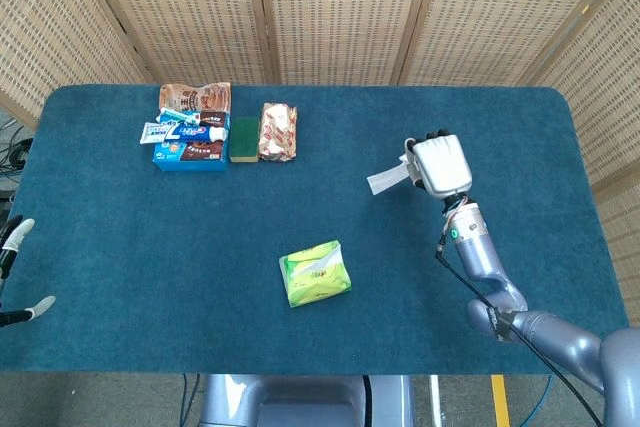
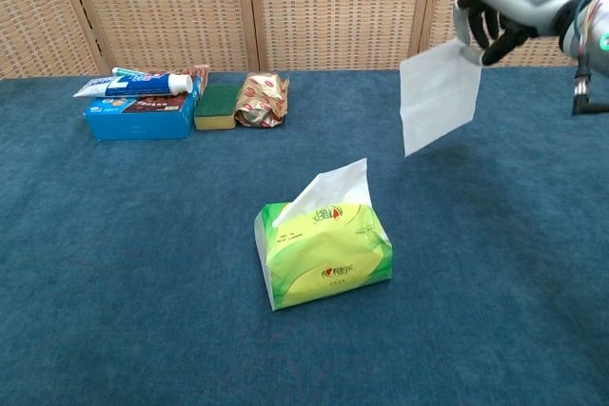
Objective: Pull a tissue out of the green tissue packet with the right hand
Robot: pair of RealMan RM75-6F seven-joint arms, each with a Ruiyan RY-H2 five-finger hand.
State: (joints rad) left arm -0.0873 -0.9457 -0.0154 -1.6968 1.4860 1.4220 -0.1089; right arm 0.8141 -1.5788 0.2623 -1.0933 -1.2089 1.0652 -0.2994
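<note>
Right hand (image 2: 519, 9) pinches freed tissue (image 2: 438, 106), 2 o'clock of green packet (image 2: 324, 254); pull done — next, you set tissue down.

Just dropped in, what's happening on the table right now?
The right hand holds a pulled tissue in the air, clear of the green tissue packet, which sits on the blue table with the next sheet poking up. The left hand shows only at the table's edge, holding nothing.

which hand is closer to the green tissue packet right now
Right. The right hand is up and to the right of the green tissue packet, holding a pulled tissue. The left hand sits at the table's far left edge.
</note>
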